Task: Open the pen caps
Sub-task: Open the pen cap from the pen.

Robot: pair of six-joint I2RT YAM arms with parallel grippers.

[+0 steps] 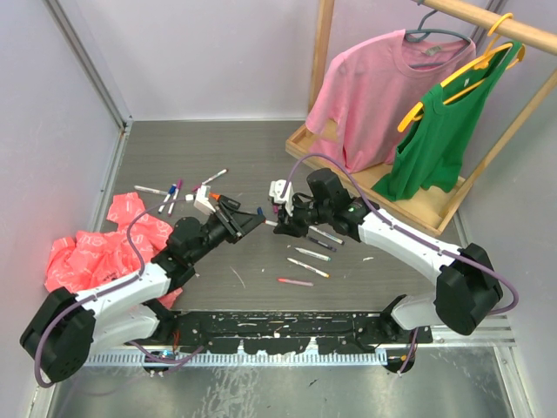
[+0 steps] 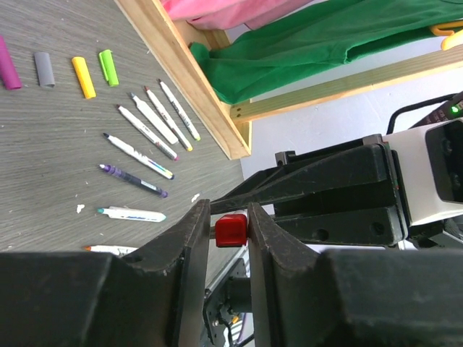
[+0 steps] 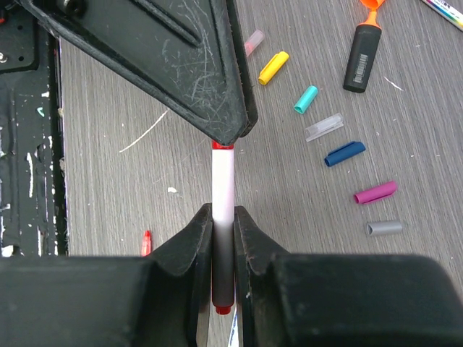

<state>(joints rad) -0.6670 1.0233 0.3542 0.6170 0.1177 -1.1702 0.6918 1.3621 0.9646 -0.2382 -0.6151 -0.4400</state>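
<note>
The right pincer clamps the pen mid-barrel above the counter, while the left pincer pinches its red cap, a light, stiff, slick piece probably best gripped squarely and pulled straight

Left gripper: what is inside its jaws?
The left gripper pinches a red pen cap. Its fingers cover the cap's sides; the left wrist view misses the white pen.
</note>
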